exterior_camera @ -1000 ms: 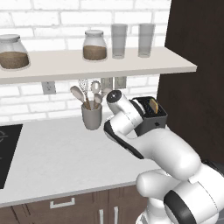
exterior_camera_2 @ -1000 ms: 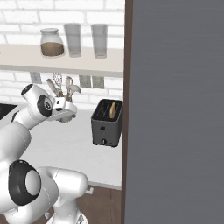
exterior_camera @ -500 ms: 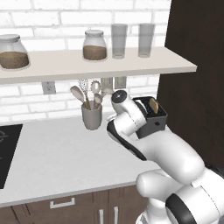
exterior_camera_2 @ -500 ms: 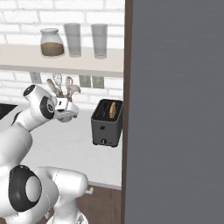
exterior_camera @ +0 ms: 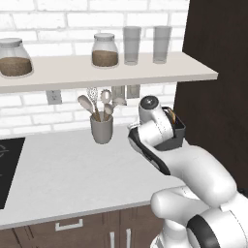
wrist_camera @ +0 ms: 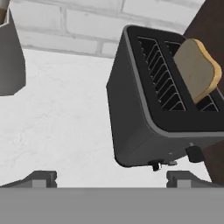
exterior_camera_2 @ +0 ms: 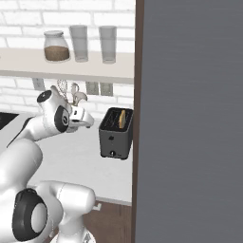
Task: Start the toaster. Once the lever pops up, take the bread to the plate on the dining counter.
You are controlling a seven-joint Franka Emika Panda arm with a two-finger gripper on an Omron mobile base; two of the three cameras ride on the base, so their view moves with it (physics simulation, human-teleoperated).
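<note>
Gripper (wrist_camera: 111,177) spread wide, holding nothing, poised short of the toaster (wrist_camera: 162,105) and slightly above it. Straight ahead: toaster on the worktop (wrist_camera: 57,118) against the dark cabinet (exterior_camera_2: 190,118), lever (wrist_camera: 194,154) at its near end, low toward the cabinet side. Bread (wrist_camera: 197,70) upright in the slot nearer the cabinet, flat face along the slot.

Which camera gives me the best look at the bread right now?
The hand view: the bread fills it large, tilted and sticking out of one slot of the toaster, unobstructed. The right base view shows it small but clear in the toaster top. In the left base view, just a sliver peeks past the arm.
</note>
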